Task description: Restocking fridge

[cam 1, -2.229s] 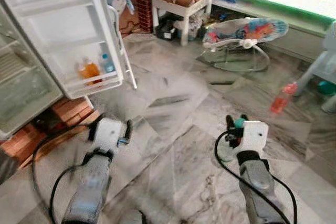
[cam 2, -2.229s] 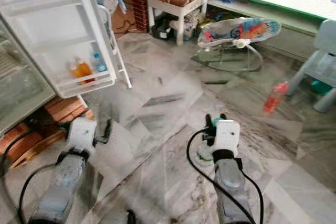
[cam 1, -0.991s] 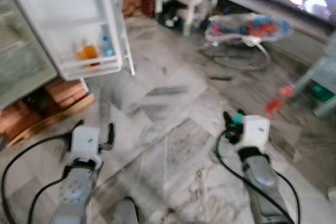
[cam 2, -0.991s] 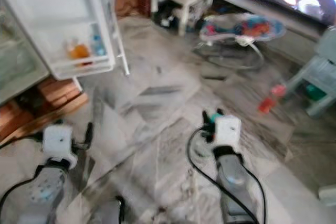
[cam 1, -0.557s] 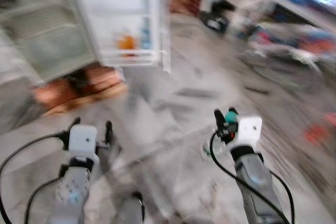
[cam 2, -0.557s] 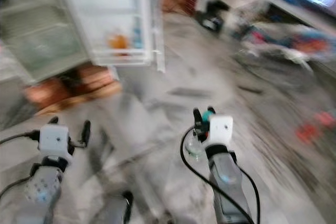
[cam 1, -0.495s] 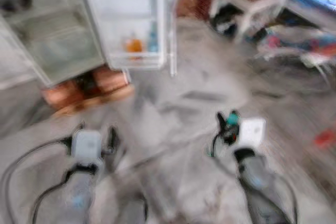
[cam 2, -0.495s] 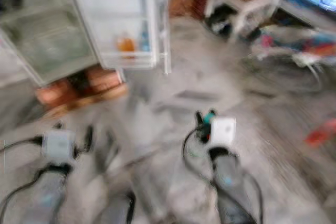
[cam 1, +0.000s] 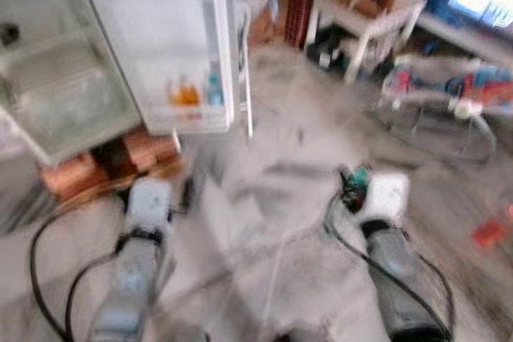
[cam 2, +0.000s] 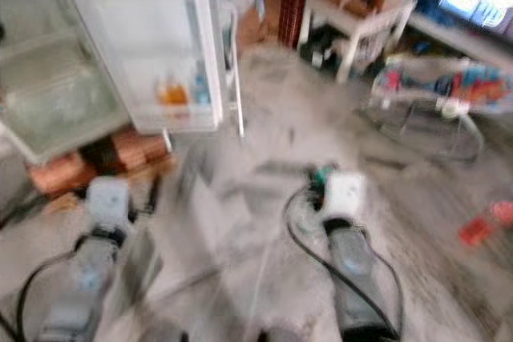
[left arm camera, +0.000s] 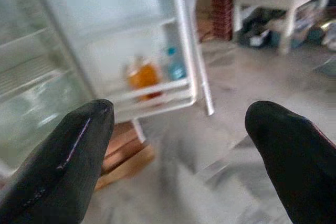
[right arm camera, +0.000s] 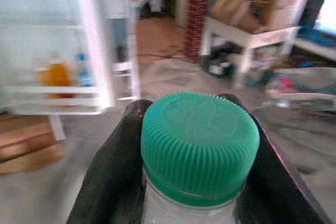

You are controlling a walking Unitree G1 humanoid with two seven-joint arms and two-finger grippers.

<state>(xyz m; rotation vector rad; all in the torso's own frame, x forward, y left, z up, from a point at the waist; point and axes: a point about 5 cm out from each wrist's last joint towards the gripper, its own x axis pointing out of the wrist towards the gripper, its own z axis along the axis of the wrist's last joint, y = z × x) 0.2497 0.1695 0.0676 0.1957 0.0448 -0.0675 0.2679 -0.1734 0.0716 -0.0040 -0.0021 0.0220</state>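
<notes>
Right wrist view: the right gripper (right arm camera: 194, 182), jaws pinching a green-capped bottle (right arm camera: 198, 145), carries it toward the open fridge (cam 1: 120, 46), evidently for shelving; left gripper (left arm camera: 178, 140) jaws spread.

No text, label or number can be read anywhere.

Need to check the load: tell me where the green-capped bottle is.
The green-capped bottle is gripped in the right gripper, carried low over the marble floor, right of the open fridge door.
</notes>
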